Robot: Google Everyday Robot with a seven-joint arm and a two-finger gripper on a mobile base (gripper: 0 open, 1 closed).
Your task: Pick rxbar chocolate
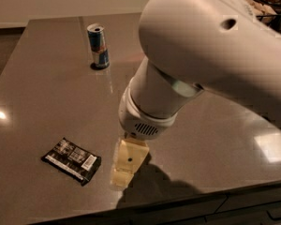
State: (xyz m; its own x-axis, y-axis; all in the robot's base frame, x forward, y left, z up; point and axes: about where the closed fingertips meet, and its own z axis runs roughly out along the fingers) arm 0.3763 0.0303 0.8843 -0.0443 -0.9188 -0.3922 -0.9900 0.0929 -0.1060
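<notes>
The big white arm (201, 64) sweeps in from the upper right and bends down over the bench (47, 93). Its thick round wrist points nearly straight down. Under it hangs the cream pincer (122, 175), tilted a little, its tip clear above the bench. Whether the pincer is clenched or released I cannot tell, but it holds nothing.

The bar (71, 160) lies flat just left of the pincer, apart from it by a thin strip of bare top. It sits at a slant, its far right corner closest to the pincer and its white barcode patch on that end.

The bench's front edge runs close by the pincer on the near side, and the arm's shadow falls across it there. Left of the bar and beyond it the top lies open, with a light spot far to the left. Right of the pincer there is more bare top with a pale glare.

A blue-and-silver can (98, 46) stands upright well beyond the pincer, toward the far edge. A dark wire basket (264, 6) shows behind the arm at the far right.
</notes>
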